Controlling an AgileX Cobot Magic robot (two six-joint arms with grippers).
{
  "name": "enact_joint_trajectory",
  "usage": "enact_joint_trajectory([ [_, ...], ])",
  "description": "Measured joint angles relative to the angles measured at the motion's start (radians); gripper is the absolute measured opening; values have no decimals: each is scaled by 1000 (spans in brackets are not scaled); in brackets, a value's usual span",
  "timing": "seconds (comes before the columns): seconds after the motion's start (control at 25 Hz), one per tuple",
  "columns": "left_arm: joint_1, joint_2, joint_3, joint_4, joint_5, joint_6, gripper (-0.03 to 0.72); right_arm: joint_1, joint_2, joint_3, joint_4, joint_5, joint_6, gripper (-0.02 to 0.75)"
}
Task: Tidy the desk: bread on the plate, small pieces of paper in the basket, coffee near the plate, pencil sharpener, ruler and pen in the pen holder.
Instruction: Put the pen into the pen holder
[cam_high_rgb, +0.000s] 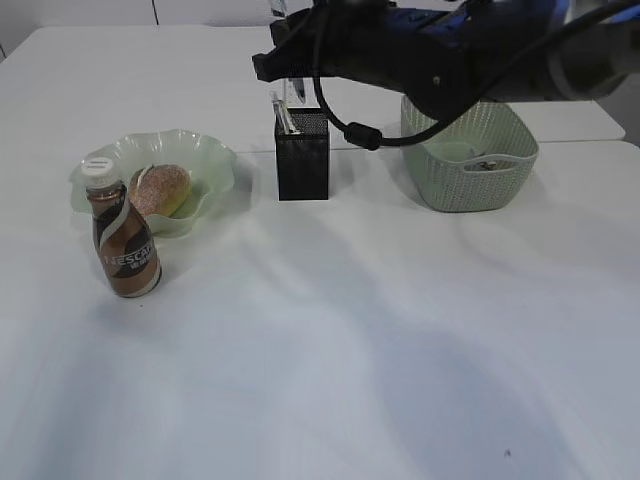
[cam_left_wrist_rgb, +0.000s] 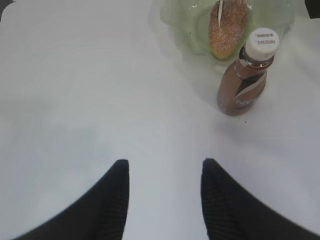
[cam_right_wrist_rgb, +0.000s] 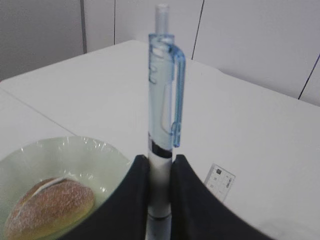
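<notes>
Gripping a translucent blue clip pen (cam_right_wrist_rgb: 161, 115) upright, the right gripper (cam_right_wrist_rgb: 159, 195) stands closed on its white barrel above the black ribbed pen holder (cam_high_rgb: 303, 155). Left gripper (cam_left_wrist_rgb: 165, 172) hangs half open, empty. Sugar-dusted bread (cam_high_rgb: 160, 188) lies on the scalloped green plate (cam_high_rgb: 210, 160); brown coffee bottle (cam_high_rgb: 125, 240), partly legible "NESCA", stands just beside it. Woven green basket (cam_high_rgb: 470, 150) holds small scraps.
</notes>
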Motion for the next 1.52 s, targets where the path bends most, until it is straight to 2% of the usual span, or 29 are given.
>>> enact_joint_trajectory([
  [0.08, 0, 0, 0, 0, -14, 0, 329, -10, 22, 0, 17, -54, 0, 99],
  [0.12, 0, 0, 0, 0, -19, 0, 327, -26, 76, -26, 64, -128, 0, 99],
  [0.24, 0, 0, 0, -2, -27, 0, 319, -34, 130, -67, 96, -148, 2, 99],
  [0.52, 0, 0, 0, -1, -32, 0, 312, -38, 271, -207, 110, -162, 2, 99],
  [0.92, 0, 0, 0, -2, -43, 0, 310, -59, 394, -327, 110, -164, 0, 99],
  [1.52, 0, 0, 0, -4, -139, 0, 310, -91, 409, -331, 113, -145, -37, 99],
])
